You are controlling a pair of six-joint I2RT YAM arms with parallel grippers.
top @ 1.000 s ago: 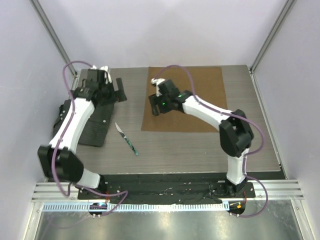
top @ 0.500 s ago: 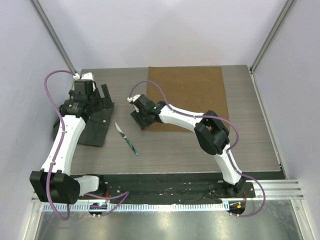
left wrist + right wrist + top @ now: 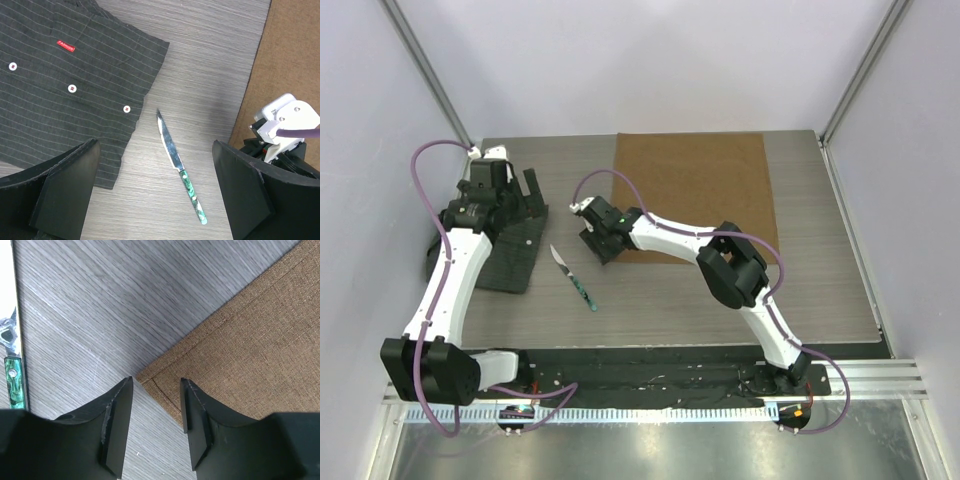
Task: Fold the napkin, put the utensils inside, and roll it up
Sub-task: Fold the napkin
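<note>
Reaching across the worktop (image 3: 720, 300), your right gripper (image 3: 156, 389) hangs low over the near-left corner of the napkin (image 3: 695, 190), its jaws partly spread with one finger on each side of that corner and a clear gap between them, pinching nothing. The tan napkin lies flat against the far edge, right of centre. Your left gripper (image 3: 523, 195) hovers with its jaws spread wide above a dark striped cloth (image 3: 65, 75) with white buttons, which lies along the left edge. The knife (image 3: 180, 172) rests on bare worktop between that cloth and the napkin, touching neither, its silver blade toward the far-left corner and its green speckled handle toward the near edge.
</note>
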